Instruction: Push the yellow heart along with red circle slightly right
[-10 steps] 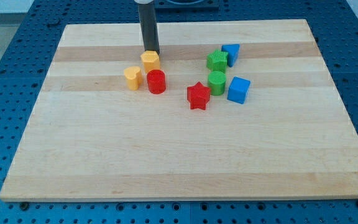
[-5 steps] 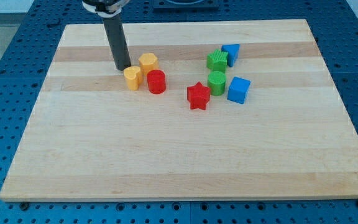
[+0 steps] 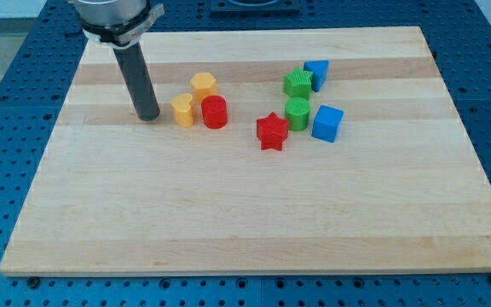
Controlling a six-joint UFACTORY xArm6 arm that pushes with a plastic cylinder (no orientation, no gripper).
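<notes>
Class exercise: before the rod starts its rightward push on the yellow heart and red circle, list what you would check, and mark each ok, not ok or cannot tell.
1. My tip is left of the yellow heart: ok.
2. Tip touching the heart: not ok, a gap shows.
3. Red circle sits right of the heart: ok.
4. Heart and circle touching: cannot tell.
5. Red star lies farther right, slightly lower: ok for a slight push.
6. Yellow hexagon sits just above the pair: cannot tell if it will be dragged.
</notes>
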